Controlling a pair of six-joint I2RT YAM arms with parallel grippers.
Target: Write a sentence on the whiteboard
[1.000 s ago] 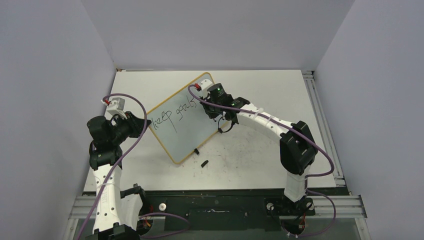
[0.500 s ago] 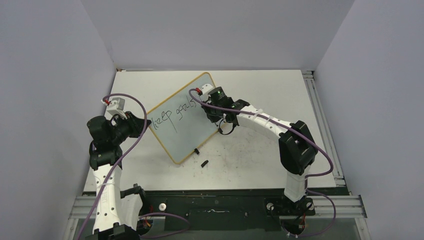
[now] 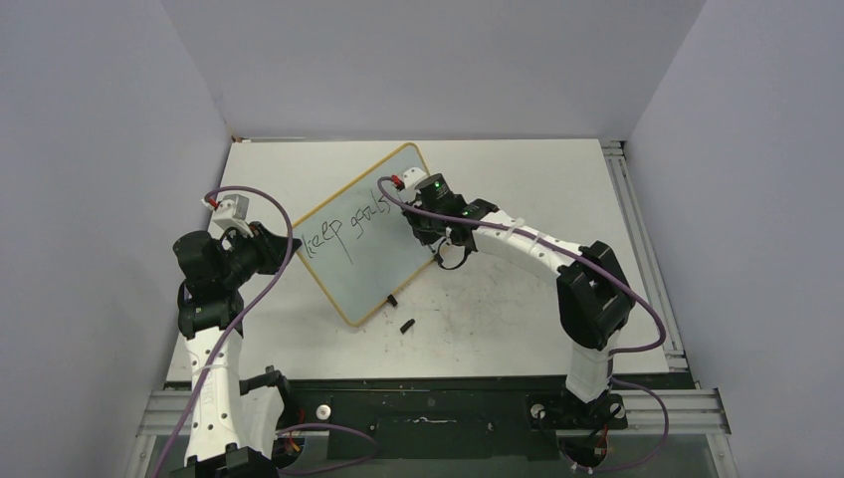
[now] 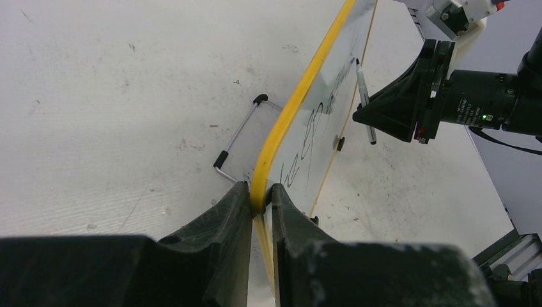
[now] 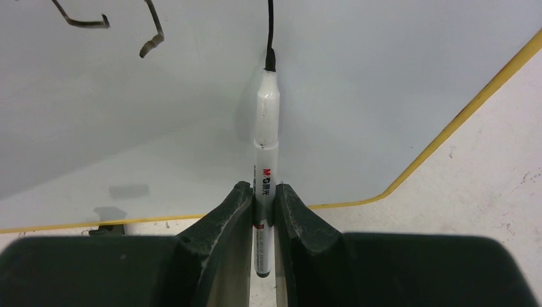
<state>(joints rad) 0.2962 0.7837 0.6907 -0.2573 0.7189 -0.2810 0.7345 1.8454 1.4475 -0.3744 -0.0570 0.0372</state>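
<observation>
The whiteboard (image 3: pixel 363 249), slanted left of centre on the table (image 3: pixel 518 319) with the sentence (image 3: pixel 343 227) unfinished, is pinched at its 9 o'clock corner by my left gripper (image 4: pixel 261 193), while my right gripper (image 5: pixel 262 195) clamps the marker (image 5: pixel 266 121), tip touching near 1 o'clock, so I'd stroke lightly.

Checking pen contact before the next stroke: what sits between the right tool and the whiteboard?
A white marker: clamped in the right tool, its black tip touching the whiteboard. The right wrist view shows it.
</observation>
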